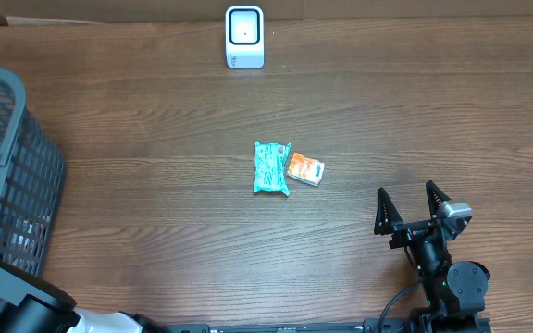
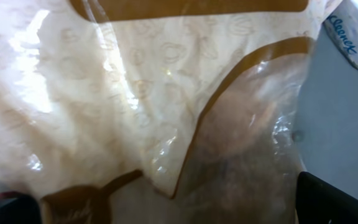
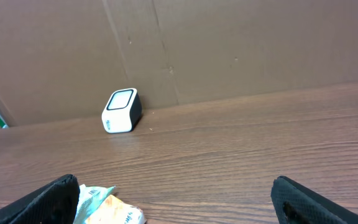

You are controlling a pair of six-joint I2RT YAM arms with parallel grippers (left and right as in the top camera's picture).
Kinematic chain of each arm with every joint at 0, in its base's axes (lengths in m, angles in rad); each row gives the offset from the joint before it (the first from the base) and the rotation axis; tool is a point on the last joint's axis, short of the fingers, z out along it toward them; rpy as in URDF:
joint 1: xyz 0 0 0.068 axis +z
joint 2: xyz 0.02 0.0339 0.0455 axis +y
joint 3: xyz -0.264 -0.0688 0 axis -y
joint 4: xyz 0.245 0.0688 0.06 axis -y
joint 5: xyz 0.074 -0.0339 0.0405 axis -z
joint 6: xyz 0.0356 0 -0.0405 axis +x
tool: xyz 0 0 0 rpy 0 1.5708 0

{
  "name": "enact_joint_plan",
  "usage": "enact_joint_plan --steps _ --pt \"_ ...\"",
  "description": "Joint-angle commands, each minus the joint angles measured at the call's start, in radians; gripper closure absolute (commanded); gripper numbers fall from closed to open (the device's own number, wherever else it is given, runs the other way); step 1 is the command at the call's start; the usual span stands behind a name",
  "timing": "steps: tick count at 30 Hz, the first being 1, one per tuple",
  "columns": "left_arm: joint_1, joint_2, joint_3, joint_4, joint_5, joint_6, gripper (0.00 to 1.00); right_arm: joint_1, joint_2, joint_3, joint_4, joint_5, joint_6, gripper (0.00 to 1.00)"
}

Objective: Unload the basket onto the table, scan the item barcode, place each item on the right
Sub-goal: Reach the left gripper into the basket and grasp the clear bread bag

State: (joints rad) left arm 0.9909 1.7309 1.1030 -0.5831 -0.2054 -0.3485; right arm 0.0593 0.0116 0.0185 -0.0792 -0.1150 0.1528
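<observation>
Teal packet (image 1: pixel 271 167): lies flat near the middle of the table (image 1: pixel 155 120), its right edge touching the orange box (image 1: pixel 304 170).
Orange box: lies flat and slightly skewed, just right of the teal packet.
Scanner (image 1: pixel 244 37): white, stands upright at the far edge of the table, well apart from both items.
Basket (image 1: pixel 26 185): dark mesh, at the table's left edge.
Right gripper (image 1: pixel 405 189): released, fingers spread wide with nothing between them; it is raised well above the table, near its front right and apart from both items.
Left gripper (image 2: pixel 160 193): the two dark finger ends show in the lower corners of the left wrist view and far apart; jaws released. Whether they touch the bag cannot be told.
Overhead view only: the full layout, the contact between the two items, the basket and part of the left arm (image 1: pixel 17 301) beside it. The left gripper itself shows only in part here.
Left wrist view only: a crinkled clear plastic bag (image 2: pixel 104 93) with cream and brown print fills the frame; a Kleenex pack (image 2: pixel 347 31) shows at upper right.
Right wrist view only: the scanner's angled window, the brown cardboard wall (image 3: pixel 229 50) behind it, and corners of both items at the lower left, between the fingers.
</observation>
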Motion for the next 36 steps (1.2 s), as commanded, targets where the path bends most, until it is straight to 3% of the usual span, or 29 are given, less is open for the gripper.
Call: enact_joint_plan --steps 1,4,5,6,8,12,18,28,36 --pt "-0.003 0.010 -0.035 0.020 0.023 -0.022 0.07 -0.005 -0.009 -0.011 0.005 0.009 -0.005 0.00" --pt "-0.003 0.010 -0.035 0.024 0.023 -0.022 0.33 -0.005 -0.009 -0.011 0.005 0.009 -0.005 0.00" --pt "-0.003 0.010 -0.035 0.024 0.023 -0.022 0.48 -0.005 -0.009 -0.011 0.005 0.009 -0.005 0.00" --pt "-0.003 0.010 -0.034 0.030 0.023 -0.022 0.72 -0.005 -0.009 -0.011 0.005 0.009 -0.005 0.00" --pt "-0.003 0.010 -0.032 0.034 0.023 -0.022 0.96 -0.005 -0.009 -0.011 0.005 0.009 -0.005 0.00" --pt "-0.003 0.006 -0.006 0.014 0.037 -0.021 0.96 -0.005 -0.009 -0.011 0.005 0.009 -0.005 0.00" --pt "-0.003 -0.013 0.112 -0.074 0.184 -0.010 0.96 -0.005 -0.009 -0.011 0.005 0.009 -0.005 0.00" --pt "-0.003 -0.111 0.526 -0.229 0.471 -0.096 0.96 -0.005 -0.009 -0.011 0.005 0.009 -0.005 0.00" --pt "-0.064 -0.214 0.758 -0.202 0.973 -0.242 0.96 -0.005 -0.009 -0.011 0.005 0.009 -0.005 0.00"
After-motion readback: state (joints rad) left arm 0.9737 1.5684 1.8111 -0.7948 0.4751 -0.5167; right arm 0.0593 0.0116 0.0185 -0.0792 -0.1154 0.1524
